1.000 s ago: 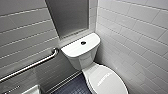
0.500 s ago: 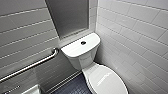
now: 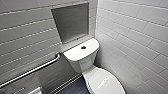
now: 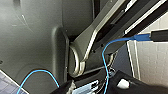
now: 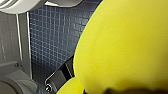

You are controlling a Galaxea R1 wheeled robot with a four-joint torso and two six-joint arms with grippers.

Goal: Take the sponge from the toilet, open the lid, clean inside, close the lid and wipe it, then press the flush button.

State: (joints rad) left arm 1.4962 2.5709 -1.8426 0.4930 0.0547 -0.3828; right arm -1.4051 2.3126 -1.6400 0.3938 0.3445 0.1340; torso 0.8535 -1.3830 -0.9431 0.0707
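Right wrist view: we found the right gripper (image 5: 92, 85) clenched on the sponge (image 5: 120, 42), near the toilet (image 3: 80, 62); its lid (image 3: 106, 82) lay closed.

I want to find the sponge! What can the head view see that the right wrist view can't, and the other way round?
Head view: the flush button, the closed lid, a metal grab bar and a wall niche. Right wrist view: the yellow sponge, very close. Both: the dark blue tiled floor and the white toilet.
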